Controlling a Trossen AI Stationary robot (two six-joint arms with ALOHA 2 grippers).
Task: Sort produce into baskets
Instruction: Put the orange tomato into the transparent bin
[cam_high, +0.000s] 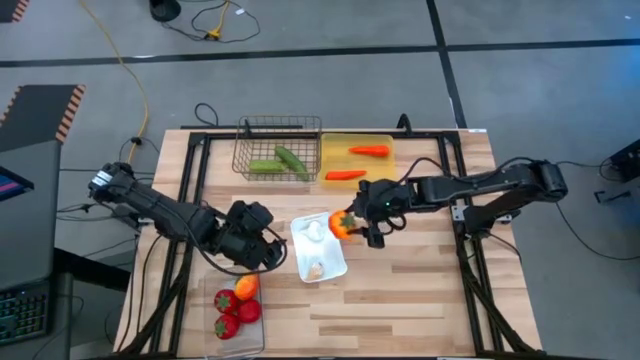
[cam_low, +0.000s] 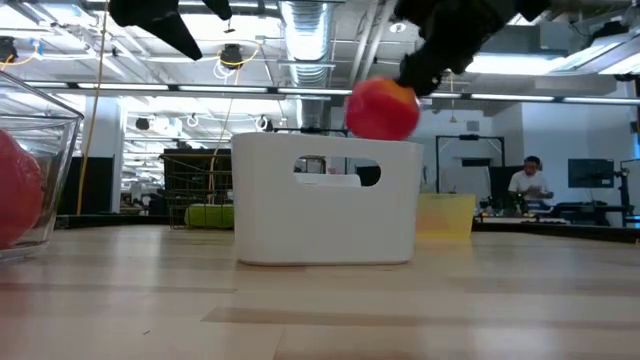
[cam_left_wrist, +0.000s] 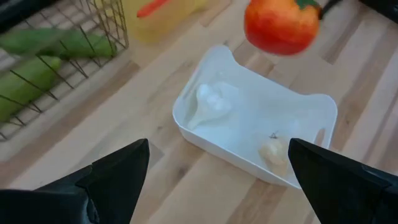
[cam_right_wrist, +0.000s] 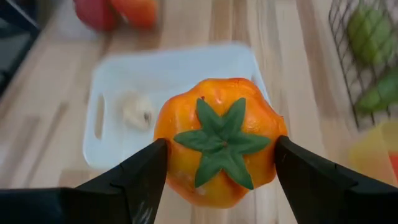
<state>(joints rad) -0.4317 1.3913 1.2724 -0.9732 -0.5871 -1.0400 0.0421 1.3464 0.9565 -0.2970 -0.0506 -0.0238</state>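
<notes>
We see the right pincer (cam_high: 352, 226) clamped on an orange-red pepper (cam_right_wrist: 221, 148), holding it in the air just above the edge of the white tray (cam_high: 318, 250), in which two garlic bulbs (cam_left_wrist: 211, 102) lie. The left pincer (cam_left_wrist: 214, 171) hangs spread wide and empty beside that tray, near the clear tub (cam_high: 236, 308) of red fruits (cam_high: 232, 308). Farther across the worktop (cam_high: 420, 290), the cucumbers (cam_high: 278, 161) lie in the wire basket (cam_high: 277, 148) and the carrots (cam_high: 358, 163) on the yellow tray (cam_high: 357, 160).

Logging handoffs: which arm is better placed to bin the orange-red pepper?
Right: the right gripper already holds the pepper above the white tray; the left gripper is empty.
</notes>
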